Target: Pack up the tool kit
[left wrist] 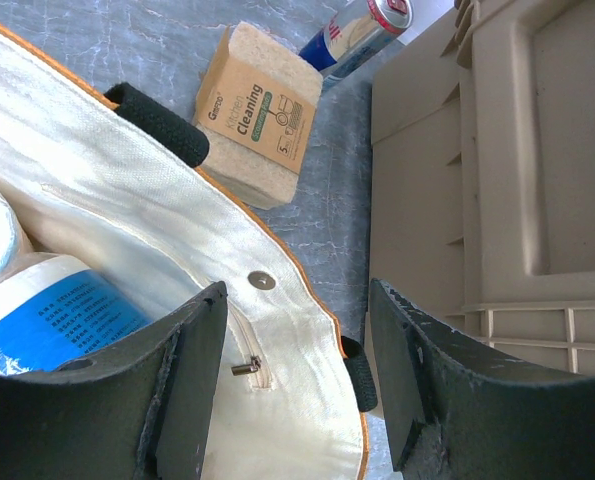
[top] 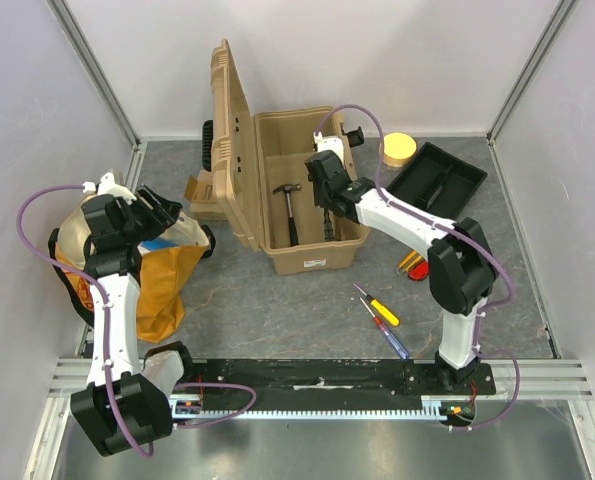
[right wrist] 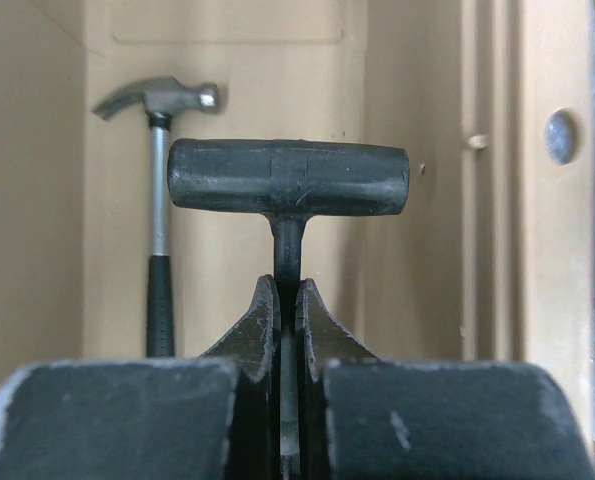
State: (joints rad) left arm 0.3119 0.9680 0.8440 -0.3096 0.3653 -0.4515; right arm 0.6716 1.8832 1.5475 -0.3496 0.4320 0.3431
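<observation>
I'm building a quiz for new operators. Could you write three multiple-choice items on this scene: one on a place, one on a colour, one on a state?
1. Where is the hammer?
A on the tray
B in the toolbox
C on the table

2. What colour is the tray?
A black
B tan
C blue

3. How is the right pincer?
A open over the table
B shut on the hammer
C shut on a T-handled tool

Answers:
1 B, it lies on the toolbox floor.
2 A, the tray right of the toolbox is black.
3 C, its jaws clamp the tool's stem.
</observation>
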